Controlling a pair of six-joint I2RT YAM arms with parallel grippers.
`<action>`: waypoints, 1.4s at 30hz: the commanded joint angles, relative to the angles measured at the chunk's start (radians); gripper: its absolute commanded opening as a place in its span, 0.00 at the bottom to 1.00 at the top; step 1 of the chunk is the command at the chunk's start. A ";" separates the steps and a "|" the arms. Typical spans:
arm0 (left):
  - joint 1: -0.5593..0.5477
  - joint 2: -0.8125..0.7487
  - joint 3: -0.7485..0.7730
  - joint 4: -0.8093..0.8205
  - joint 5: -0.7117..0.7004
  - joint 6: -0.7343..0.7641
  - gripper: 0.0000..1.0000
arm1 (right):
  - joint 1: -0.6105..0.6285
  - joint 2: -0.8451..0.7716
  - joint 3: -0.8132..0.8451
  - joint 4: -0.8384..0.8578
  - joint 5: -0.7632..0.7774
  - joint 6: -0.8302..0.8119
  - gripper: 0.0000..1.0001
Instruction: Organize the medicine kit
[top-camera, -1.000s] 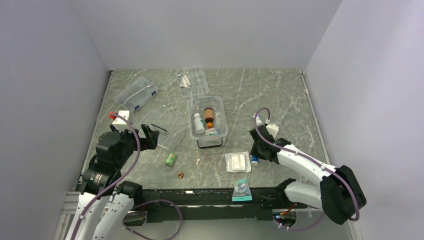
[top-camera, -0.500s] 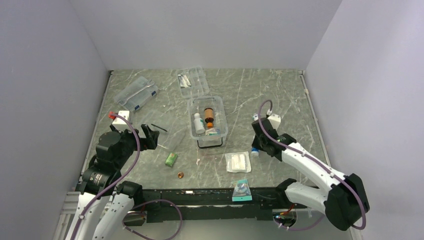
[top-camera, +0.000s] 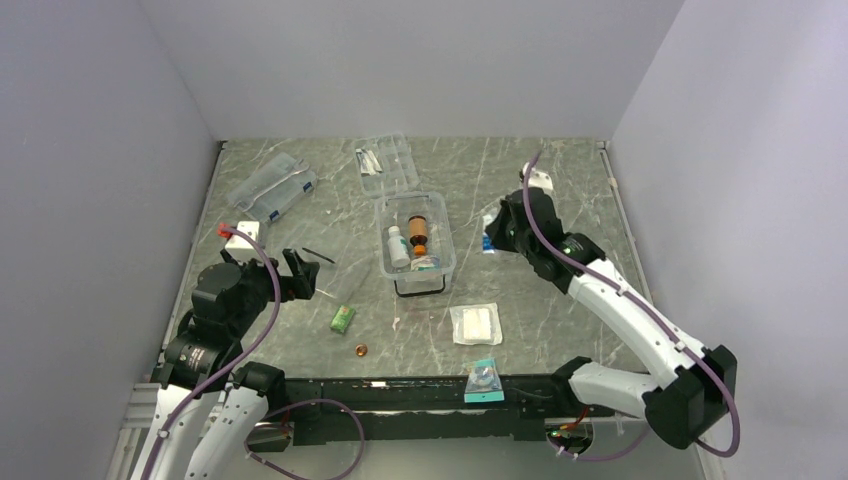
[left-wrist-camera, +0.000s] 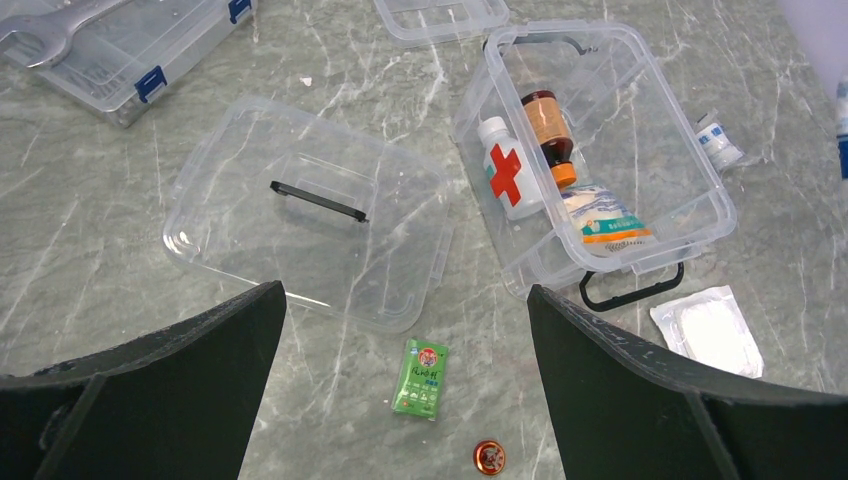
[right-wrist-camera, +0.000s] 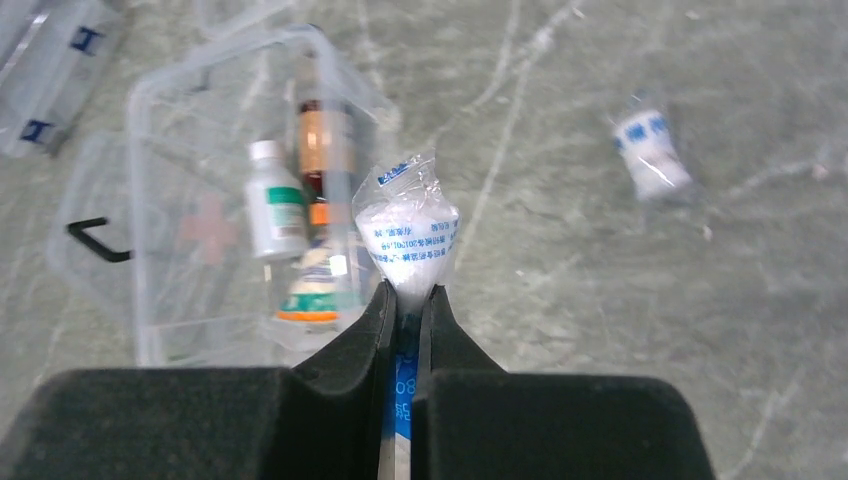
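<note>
Bright, even, diffuse light from above; shadows faint and soft. Top view sharp. Left wrist view sharp, slight sheen on clear lid. Right wrist view blurred: kit and table smeared, pinched packet sharper.

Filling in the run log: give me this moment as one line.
right gripper: shut on wrapped packet, beside medicine kit | left gripper: open | lid: off | bottles: inside kit

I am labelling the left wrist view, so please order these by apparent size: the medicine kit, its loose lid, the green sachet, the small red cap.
1. medicine kit and loose lid: they look about equal, so not ranked.
2. green sachet
3. small red cap
</note>
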 joint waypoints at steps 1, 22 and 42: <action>0.001 -0.009 0.020 0.026 0.012 -0.004 0.99 | 0.031 0.075 0.128 0.070 -0.095 -0.050 0.00; 0.001 -0.020 0.019 0.027 0.018 -0.003 0.99 | 0.163 0.569 0.514 0.083 -0.090 -0.059 0.00; 0.001 -0.033 0.019 0.029 0.029 -0.005 0.99 | 0.164 0.896 0.723 -0.101 0.142 -0.031 0.00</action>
